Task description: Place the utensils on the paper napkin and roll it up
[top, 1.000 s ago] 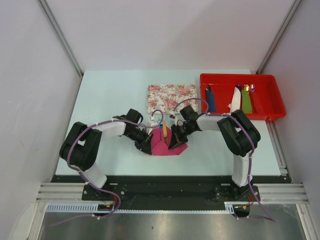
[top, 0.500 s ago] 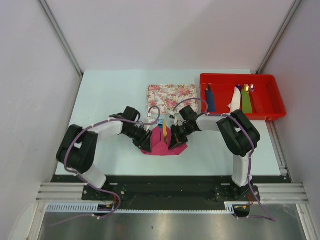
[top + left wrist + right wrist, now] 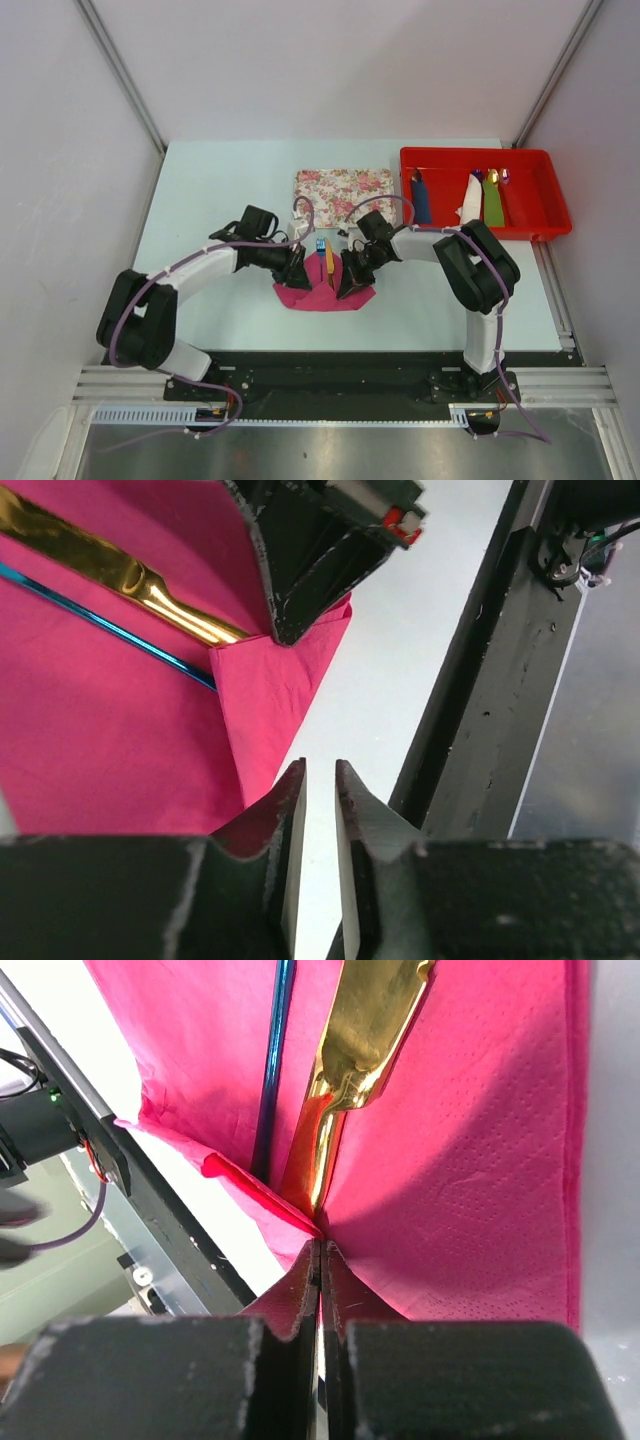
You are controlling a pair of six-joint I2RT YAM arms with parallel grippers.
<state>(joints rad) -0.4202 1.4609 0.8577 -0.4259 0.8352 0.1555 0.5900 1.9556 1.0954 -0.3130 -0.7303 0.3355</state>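
Observation:
The magenta paper napkin (image 3: 318,293) lies on the table in front of the floral tray, with the gold knife (image 3: 329,262) and the blue fork (image 3: 320,245) side by side on it. My right gripper (image 3: 347,280) is shut on a lifted, folded-over near corner of the napkin (image 3: 470,1160), right at the knife's handle end (image 3: 365,1020) and next to the fork (image 3: 275,1060). My left gripper (image 3: 297,270) is at the napkin's left edge (image 3: 100,730). Its fingers (image 3: 320,770) stand a narrow gap apart with only bare table between them. The knife (image 3: 90,555) and fork (image 3: 100,625) show beyond.
The floral tray (image 3: 345,193) sits just behind the napkin. A red bin (image 3: 535,195) at the back right holds blue (image 3: 422,200), white (image 3: 470,200) and green (image 3: 493,203) rolled bundles. The black frame rail (image 3: 480,680) runs along the table's near edge.
My left arm has swung out to the left and its gripper has drawn back up along the napkin's left side. The napkin now spreads wider to the left. The right gripper has held still.

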